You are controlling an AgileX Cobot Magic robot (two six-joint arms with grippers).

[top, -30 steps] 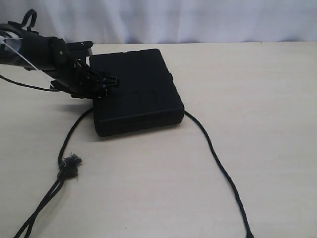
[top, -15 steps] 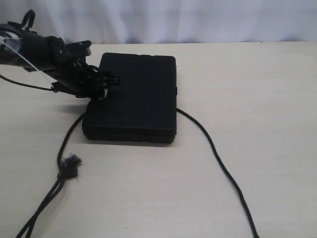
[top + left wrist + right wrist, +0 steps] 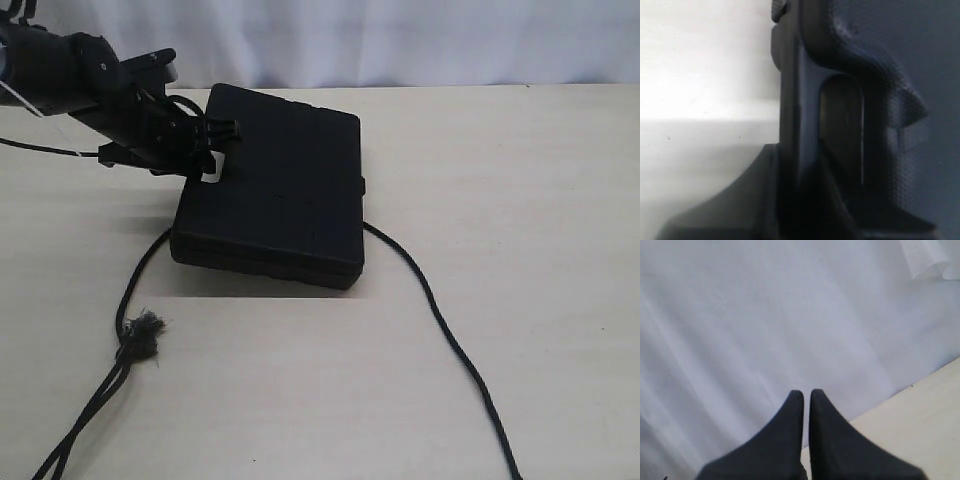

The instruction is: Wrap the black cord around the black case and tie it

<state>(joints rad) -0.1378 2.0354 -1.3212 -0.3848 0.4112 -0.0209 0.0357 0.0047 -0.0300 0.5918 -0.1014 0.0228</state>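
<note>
Left gripper (image 3: pixel 214 141): recorded at the middle of the black case's left side, jaws clamped on that edge, with the moulded handle slot (image 3: pixel 842 125) filling the left wrist view just beyond the fingers. Right gripper (image 3: pixel 806 400): fingers brought together to a hairline gap, nothing held, aimed at a white backdrop (image 3: pixel 765 315) above the table edge. The case was placed left of centre on the pale table (image 3: pixel 520 180), its long axis running roughly near-to-far in the exterior view, a shadow band noted along its near edge; whether that edge was lifted could not be told. Black cord (image 3: pixel 440 320): passed beneath the case, one run emerging at the right side and trailing to the near edge of the view, the other curving out at the left to a frayed knot (image 3: pixel 142 333). Broad bare tabletop was noted right of the case and in front of it.
</note>
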